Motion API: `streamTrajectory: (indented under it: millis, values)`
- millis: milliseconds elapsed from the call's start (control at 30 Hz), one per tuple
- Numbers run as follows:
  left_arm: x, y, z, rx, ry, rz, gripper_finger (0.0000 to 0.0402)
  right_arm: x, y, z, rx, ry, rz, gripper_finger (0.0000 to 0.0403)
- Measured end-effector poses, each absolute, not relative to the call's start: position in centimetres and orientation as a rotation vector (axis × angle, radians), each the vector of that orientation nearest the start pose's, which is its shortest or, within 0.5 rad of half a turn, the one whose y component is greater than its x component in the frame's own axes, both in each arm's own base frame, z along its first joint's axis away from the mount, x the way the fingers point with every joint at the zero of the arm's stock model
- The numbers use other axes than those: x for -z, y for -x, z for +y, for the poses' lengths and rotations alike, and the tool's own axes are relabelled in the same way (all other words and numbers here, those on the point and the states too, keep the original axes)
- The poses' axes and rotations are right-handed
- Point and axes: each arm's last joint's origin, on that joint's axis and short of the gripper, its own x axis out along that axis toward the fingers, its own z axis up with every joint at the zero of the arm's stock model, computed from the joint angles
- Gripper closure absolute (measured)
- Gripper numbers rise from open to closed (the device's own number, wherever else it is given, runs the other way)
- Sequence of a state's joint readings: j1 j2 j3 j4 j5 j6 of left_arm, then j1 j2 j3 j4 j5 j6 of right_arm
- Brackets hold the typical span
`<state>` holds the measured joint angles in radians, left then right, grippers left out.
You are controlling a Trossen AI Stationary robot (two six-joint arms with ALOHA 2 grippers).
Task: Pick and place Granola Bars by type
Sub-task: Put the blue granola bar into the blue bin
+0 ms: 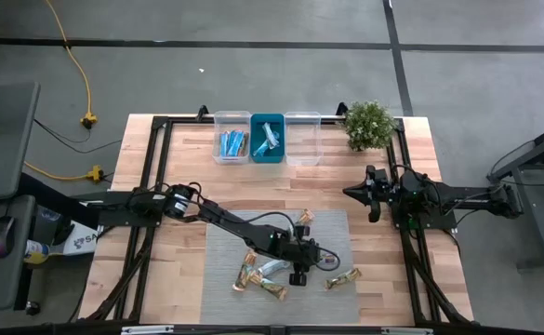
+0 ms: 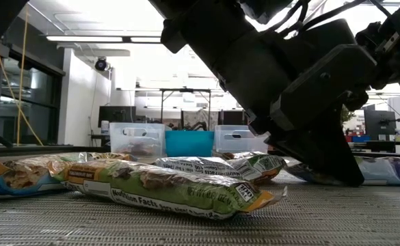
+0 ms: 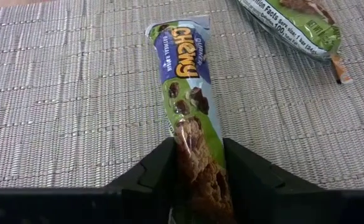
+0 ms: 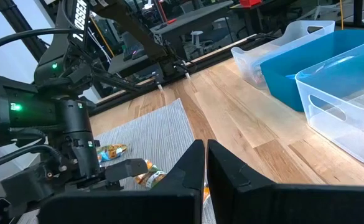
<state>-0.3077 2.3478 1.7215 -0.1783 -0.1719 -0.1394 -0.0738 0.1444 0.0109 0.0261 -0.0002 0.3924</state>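
Several granola bars in green and tan wrappers lie flat on a grey mat [image 1: 220, 247]. One green Chewy bar [image 3: 188, 93] lies between the fingers of my left gripper [image 3: 199, 171], which is closing on it near the mat's middle [image 1: 301, 270]. Another green bar [image 3: 294, 25] lies just beyond it, also seen as the bar [image 1: 343, 277] on the mat. In the low view a long green bar [image 2: 165, 188] lies in front of the left gripper [image 2: 323, 147]. My right gripper [image 4: 205, 168] is shut, empty and waits above the table's right part [image 1: 363, 194]. My left gripper has the green Chewy bar between its two fingers at the bar's near end [image 3: 197, 155]. The fingers [image 3: 163, 165] come down at a slant and lie along the bar. The bar's far end [image 3: 178, 28] rests on the mat.
At the table's far edge stand a clear bin with blue bars [image 1: 232, 138], a teal bin [image 1: 268, 138] and another clear bin [image 1: 302, 138]. A small potted plant [image 1: 369, 124] stands to their right. Bare wood lies between mat and bins.
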Motion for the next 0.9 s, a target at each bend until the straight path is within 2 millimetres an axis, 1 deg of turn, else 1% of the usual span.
streamTrajectory:
  millis: [200,333,400,567,633,700,800,867,900]
  values:
    - [-13.9,-49.0,-15.0,0.084,-0.053,0.770,0.0311,-15.8,-10.5,-0.8,0.094,-0.396,0.091,0.0402]
    - [-15.8,-50.0,-14.9,0.090,-0.046,0.711,0.0327,-15.8,-10.5,-0.8,0.094,-0.396,0.091,0.0402]
    - [-17.1,-50.4,-14.8,0.105,-0.059,0.704,0.0334,-15.8,-10.5,-0.8,0.094,-0.396,0.092,0.0402]
    - [-20.9,-51.2,-13.9,0.078,-0.078,0.692,0.0345,-15.8,-10.5,-0.8,0.094,-0.396,0.092,0.0402]
    - [-23.0,-51.5,-13.5,0.080,-0.103,0.680,0.0348,-15.8,-10.5,-0.8,0.094,-0.396,0.092,0.0402]
    - [-25.5,-51.6,-13.4,0.083,-0.137,0.645,0.0351,-15.8,-10.5,-0.8,0.094,-0.396,0.092,0.0402]
    - [-29.0,-50.9,-13.0,0.055,-0.194,0.657,0.0356,-15.8,-10.5,-0.8,0.094,-0.396,0.092,0.0402]
    - [-30.1,-50.0,-12.5,0.006,-0.243,0.682,0.0359,-15.8,-10.5,-0.8,0.094,-0.396,0.092,0.0402]
    - [-30.6,-49.1,-12.2,-0.026,-0.264,0.710,0.0360,-15.8,-10.5,-0.8,0.094,-0.396,0.092,0.0402]
